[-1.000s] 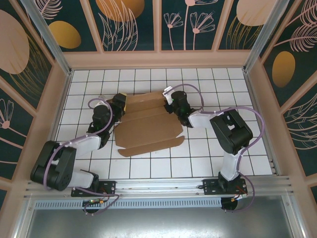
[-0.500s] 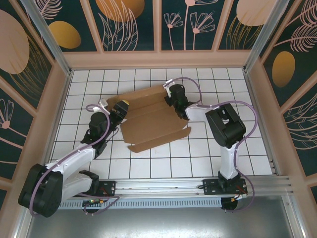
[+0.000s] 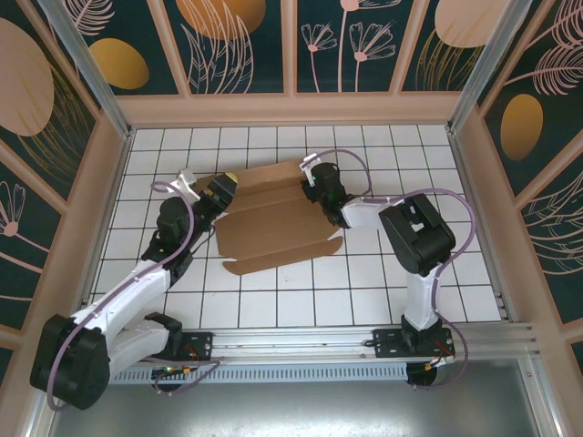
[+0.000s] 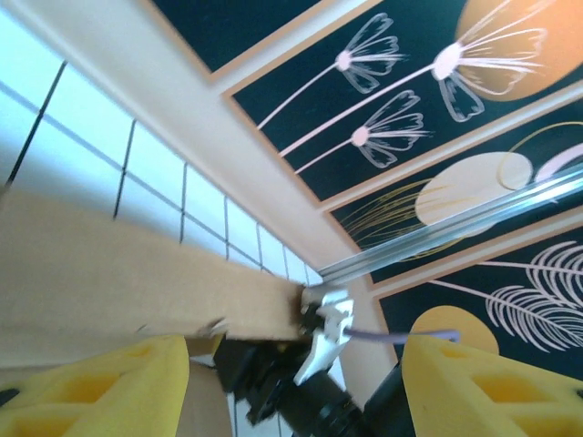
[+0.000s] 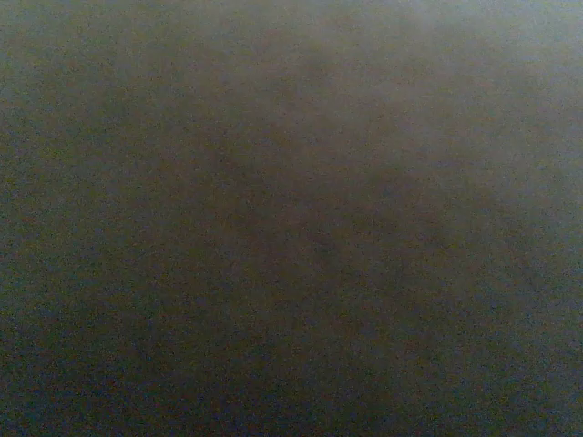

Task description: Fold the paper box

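Note:
The paper box point(image 3: 273, 223) is a brown cardboard blank lying mostly flat on the tiled floor, its far strip point(image 4: 137, 273) lifted. My left gripper point(image 3: 224, 188) is at the blank's far left corner. In the left wrist view its yellow fingers point(image 4: 100, 387) stand wide apart, open, and the lifted strip's edge runs across between them without being pinched. My right gripper point(image 3: 315, 186) presses against the blank's far right corner. The right wrist view is dark, with something close against the lens, so its jaws are hidden.
White tiled floor point(image 3: 410, 273) surrounds the blank, with a beige rim and patterned walls point(image 3: 291, 109) close behind. An aluminium rail point(image 3: 301, 341) runs along the near edge by the arm bases. The right arm's wrist point(image 4: 310, 373) lies directly ahead of my left fingers.
The left arm has stretched out further and its gripper has risen and tilted. The right arm's elbow has swung inward. The blank has shifted and turned slightly.

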Action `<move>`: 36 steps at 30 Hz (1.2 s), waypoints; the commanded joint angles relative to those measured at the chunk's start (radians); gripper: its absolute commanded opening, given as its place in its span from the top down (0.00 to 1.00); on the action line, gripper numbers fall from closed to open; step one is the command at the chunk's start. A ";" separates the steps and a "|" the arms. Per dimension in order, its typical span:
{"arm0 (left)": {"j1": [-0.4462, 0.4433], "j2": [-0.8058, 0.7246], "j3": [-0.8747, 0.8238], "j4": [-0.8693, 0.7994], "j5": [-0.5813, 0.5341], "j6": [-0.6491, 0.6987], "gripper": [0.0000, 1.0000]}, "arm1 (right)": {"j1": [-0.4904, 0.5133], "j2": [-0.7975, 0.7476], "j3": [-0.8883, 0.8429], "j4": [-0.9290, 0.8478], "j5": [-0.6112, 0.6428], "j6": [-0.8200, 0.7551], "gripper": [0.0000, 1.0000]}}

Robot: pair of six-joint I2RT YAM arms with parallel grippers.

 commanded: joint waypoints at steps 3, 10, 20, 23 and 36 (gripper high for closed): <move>0.001 -0.053 0.117 -0.240 -0.032 0.166 0.37 | -0.064 -0.170 -0.144 0.162 -0.217 0.013 0.39; 0.001 -0.069 0.168 -0.300 -0.020 0.222 0.38 | -0.152 -0.283 -0.281 0.321 -0.374 0.028 0.31; 0.001 -0.092 0.144 -0.255 -0.028 0.262 0.38 | -0.133 -0.122 -0.176 0.316 -0.374 0.034 0.31; 0.001 -0.097 0.142 -0.256 -0.038 0.264 0.38 | -0.128 -0.052 -0.100 0.261 -0.335 0.038 0.32; 0.001 -0.096 0.145 -0.252 -0.068 0.279 0.39 | -0.106 0.102 0.050 0.173 -0.273 -0.002 0.80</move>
